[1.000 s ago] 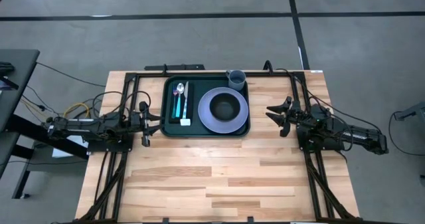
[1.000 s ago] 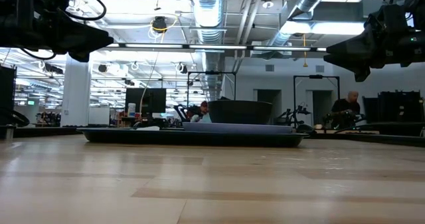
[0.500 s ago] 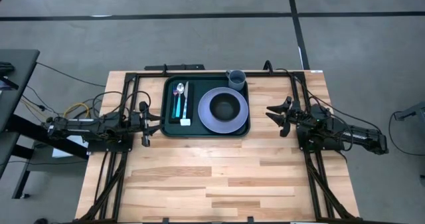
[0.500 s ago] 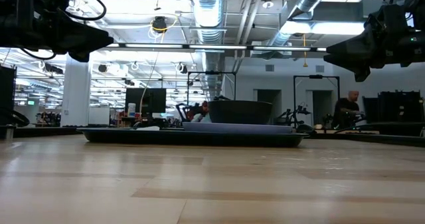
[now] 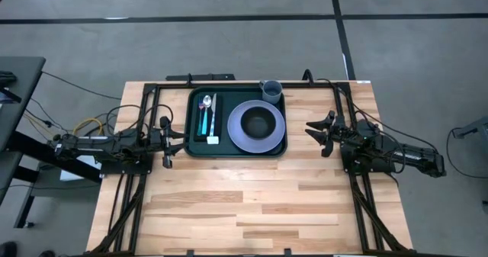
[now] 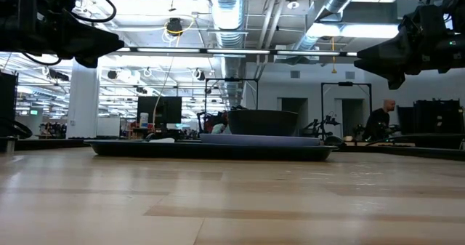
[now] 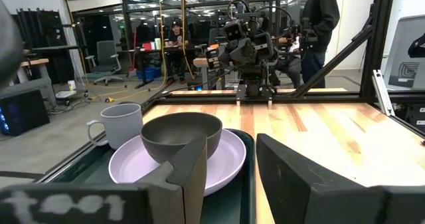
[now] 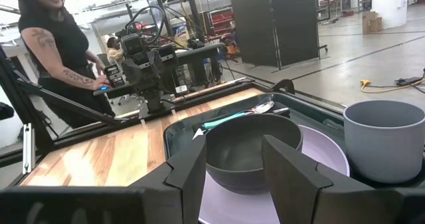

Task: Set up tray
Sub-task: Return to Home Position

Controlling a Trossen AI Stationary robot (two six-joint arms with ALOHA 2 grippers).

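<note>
The dark green tray lies on the far middle of the table. On it a lavender plate carries a dark grey bowl. A grey mug stands in the tray's far right corner. A spoon and teal-handled cutlery lie along its left side. My left gripper is open, just left of the tray. My right gripper is open, to the right of the tray. Both are above the table and empty.
Black frame bars run along the table's left, right and far sides. A narrow black flat piece lies at the far edge behind the tray. People stand in the room beyond the table. The near half of the wooden table is bare.
</note>
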